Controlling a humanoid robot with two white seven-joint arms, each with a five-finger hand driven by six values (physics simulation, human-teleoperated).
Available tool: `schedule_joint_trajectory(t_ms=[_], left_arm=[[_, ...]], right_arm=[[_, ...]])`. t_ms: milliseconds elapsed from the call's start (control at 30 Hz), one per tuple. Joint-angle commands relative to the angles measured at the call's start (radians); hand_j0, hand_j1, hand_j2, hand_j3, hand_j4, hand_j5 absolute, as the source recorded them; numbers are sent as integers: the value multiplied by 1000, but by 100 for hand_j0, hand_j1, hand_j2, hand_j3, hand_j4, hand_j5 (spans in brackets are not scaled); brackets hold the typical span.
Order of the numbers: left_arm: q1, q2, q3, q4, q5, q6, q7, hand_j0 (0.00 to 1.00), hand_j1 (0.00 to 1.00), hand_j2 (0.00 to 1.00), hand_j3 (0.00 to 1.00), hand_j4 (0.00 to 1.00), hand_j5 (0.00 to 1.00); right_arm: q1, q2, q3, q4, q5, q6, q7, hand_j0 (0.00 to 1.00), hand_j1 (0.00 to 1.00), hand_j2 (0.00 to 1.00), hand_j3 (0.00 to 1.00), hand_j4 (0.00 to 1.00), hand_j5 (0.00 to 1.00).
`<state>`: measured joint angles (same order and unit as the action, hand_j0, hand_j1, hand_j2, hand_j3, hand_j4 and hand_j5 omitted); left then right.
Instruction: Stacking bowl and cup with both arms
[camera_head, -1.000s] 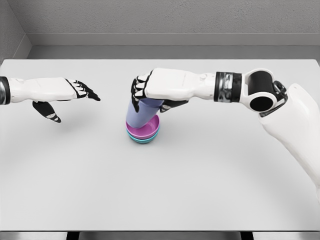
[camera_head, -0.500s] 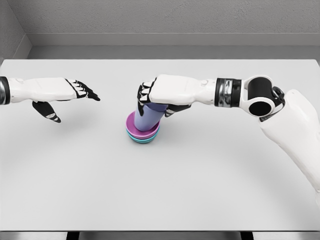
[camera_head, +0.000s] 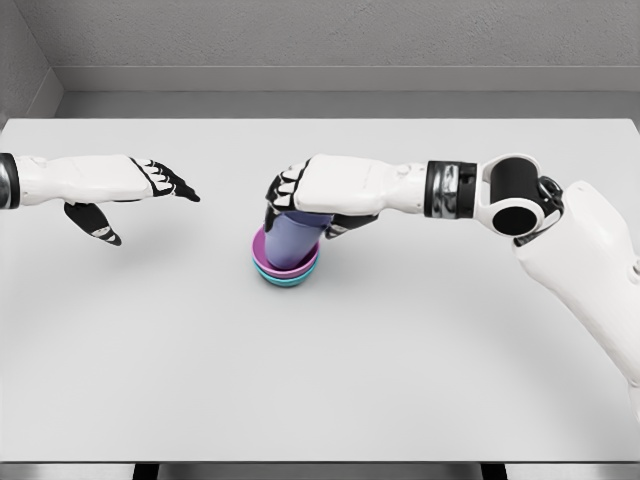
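At the far left the left hand (camera_head: 120, 190) hovers over the white table (camera_head: 400, 350), fingers spread and holding nothing (thumb hanging below the palm). Near the middle a pink bowl (camera_head: 262, 256) sits nested in a teal bowl (camera_head: 285, 281). A lavender cup (camera_head: 293, 238) stands in the pink bowl, probably touching its floor, gripped from above by the right hand (camera_head: 320, 190), fingers curled round it

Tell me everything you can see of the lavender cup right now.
The lavender cup is a plain, smooth, matte tumbler with no handle visible. Its base sits inside the pink bowl, which is nested in a teal bowl near the table's middle. It leans slightly. The right hand is wrapped around its upper part, hiding the rim.
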<state>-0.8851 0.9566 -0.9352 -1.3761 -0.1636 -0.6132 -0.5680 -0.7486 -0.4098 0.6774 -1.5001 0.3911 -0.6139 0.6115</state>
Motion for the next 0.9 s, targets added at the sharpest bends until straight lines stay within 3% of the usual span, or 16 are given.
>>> schedule_joint_trajectory(t_ms=[0, 200, 367, 467, 567, 600, 667, 700, 733, 867], left_arm=[[0, 1, 1, 0, 6, 2, 0, 100, 100, 100, 100, 100, 100], [0, 2, 1, 0, 6, 2, 0, 100, 100, 100, 100, 100, 100], [0, 2, 1, 2, 6, 2, 0, 100, 100, 100, 100, 100, 100], [0, 2, 3, 2, 6, 2, 0, 100, 100, 100, 100, 100, 100], [32, -4, 9, 46, 15, 2, 8, 100, 100, 100, 100, 100, 100], [35, -5, 7, 49, 15, 2, 8, 100, 100, 100, 100, 100, 100], [35, -5, 7, 52, 13, 2, 8, 100, 100, 100, 100, 100, 100], [35, -4, 7, 52, 13, 2, 8, 100, 100, 100, 100, 100, 100], [37, -4, 7, 52, 13, 2, 8, 100, 100, 100, 100, 100, 100], [37, -2, 7, 52, 13, 2, 8, 100, 100, 100, 100, 100, 100]], right_arm=[[2, 0, 1, -3, -5, 3, -1, 100, 100, 100, 100, 100, 100], [2, -1, -15, -5, -6, 3, -1, 100, 100, 100, 100, 100, 100], [2, 2, -108, -12, -9, 3, -1, 100, 100, 100, 100, 100, 100], [5, -10, -193, -23, -12, 3, -1, 100, 100, 100, 100, 100, 100], [70, -26, -341, -9, -14, 3, -1, 100, 100, 100, 100, 100, 100], [86, -73, -348, 53, -12, 3, -1, 100, 100, 100, 100, 100, 100], [117, -90, -375, 219, -8, 3, -1, 100, 100, 100, 100, 100, 100], [127, -89, -441, 282, -8, 3, -1, 100, 100, 100, 100, 100, 100], [132, -89, -484, 316, -8, 3, -1, 100, 100, 100, 100, 100, 100], [144, -124, -496, 322, -12, 3, -1, 100, 100, 100, 100, 100, 100]])
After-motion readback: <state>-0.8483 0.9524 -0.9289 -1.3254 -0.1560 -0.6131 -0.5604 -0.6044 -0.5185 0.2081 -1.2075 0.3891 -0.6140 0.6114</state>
